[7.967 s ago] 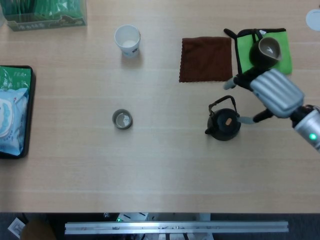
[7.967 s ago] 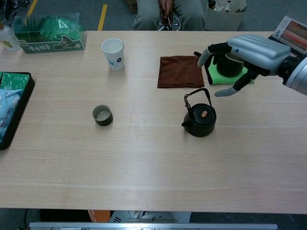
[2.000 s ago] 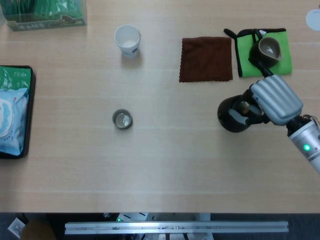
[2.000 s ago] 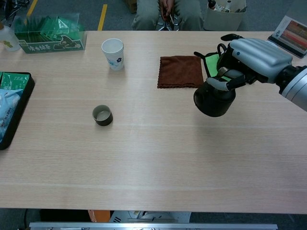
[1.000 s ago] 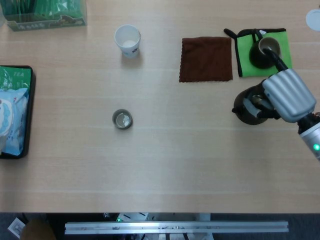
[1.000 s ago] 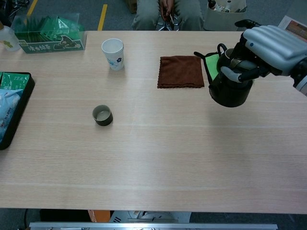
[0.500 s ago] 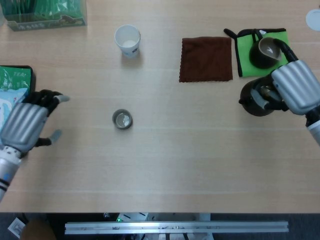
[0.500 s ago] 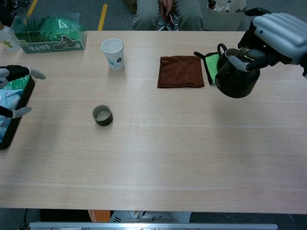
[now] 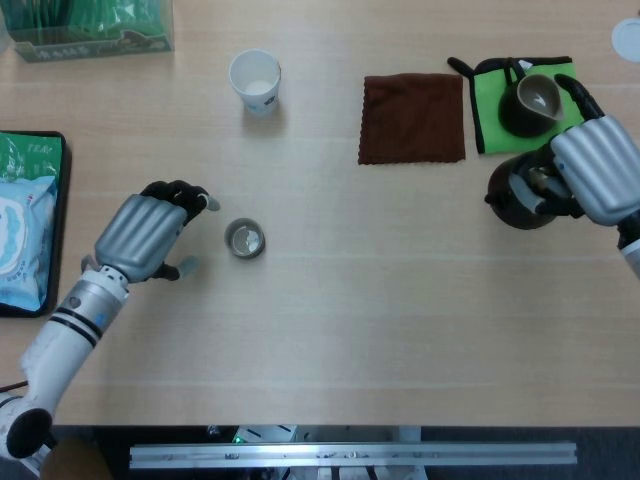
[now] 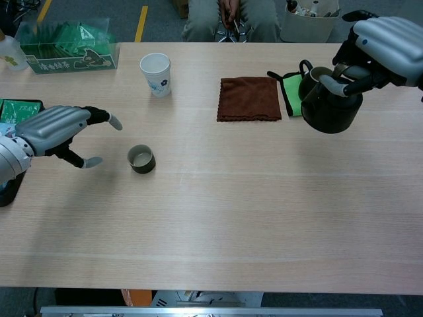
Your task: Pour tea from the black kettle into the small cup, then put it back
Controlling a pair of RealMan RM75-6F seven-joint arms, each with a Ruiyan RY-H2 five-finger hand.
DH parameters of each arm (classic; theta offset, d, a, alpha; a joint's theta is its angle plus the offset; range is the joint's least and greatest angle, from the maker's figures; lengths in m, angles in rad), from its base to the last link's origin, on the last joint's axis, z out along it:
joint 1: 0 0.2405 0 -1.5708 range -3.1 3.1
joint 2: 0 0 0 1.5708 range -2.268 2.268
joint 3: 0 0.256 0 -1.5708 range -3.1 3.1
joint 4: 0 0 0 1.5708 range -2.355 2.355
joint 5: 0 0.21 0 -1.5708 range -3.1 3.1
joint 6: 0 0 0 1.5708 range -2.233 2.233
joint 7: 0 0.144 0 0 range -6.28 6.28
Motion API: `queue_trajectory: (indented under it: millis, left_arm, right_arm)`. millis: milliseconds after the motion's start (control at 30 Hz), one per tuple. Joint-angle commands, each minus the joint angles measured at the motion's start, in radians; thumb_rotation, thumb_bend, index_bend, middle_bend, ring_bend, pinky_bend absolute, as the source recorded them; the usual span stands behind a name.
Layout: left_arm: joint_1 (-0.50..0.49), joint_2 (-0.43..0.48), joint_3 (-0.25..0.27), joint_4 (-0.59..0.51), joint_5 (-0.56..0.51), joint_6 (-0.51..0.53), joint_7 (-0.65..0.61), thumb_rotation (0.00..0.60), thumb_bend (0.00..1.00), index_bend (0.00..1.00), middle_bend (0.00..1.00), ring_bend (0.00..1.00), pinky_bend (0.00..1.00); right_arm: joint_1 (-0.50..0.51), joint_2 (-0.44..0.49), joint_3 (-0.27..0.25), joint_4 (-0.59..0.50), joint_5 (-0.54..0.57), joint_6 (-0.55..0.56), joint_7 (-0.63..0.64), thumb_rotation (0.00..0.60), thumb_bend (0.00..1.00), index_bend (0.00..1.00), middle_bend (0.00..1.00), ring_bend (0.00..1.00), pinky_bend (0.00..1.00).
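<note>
The left hand (image 10: 56, 132) hovers over the counter (image 10: 218, 218) with fingers spread and empty, just beside the small cup (image 10: 141, 159). Farther right, the right hand (image 10: 380, 41) grips the black kettle (image 10: 330, 105), lifted near the green mat (image 9: 495, 95).

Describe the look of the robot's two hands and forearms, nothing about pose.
Both the left hand and right hand have ribbed silver-grey back shells, black fingers and pale grey fingertips. The left forearm is a white-grey cylinder with black bands at the wrist; the right forearm is barely visible.
</note>
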State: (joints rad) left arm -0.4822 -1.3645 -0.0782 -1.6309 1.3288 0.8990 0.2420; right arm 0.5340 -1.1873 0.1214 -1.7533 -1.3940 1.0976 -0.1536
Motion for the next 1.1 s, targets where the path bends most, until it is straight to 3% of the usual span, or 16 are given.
queue_trajectory:
  millis: [33,1100]
  left_arm:
    - [-0.024,-0.032,-0.001,0.022,-0.040,-0.024,0.034,0.600,0.29,0.24,0.21,0.16,0.19]
    - [-0.138,-0.235,0.024,0.155,-0.228,-0.032,0.230,0.600,0.27,0.23,0.20,0.16,0.19]
  right_arm:
    - [0.001,0.001,0.000,0.004,0.001,-0.003,0.003,0.471,0.39,1.00,0.91,0.88,0.02]
    - [-0.018,0.029,-0.011,0.022,-0.017,0.007,0.058,0.474,0.39,1.00,0.91,0.88,0.02]
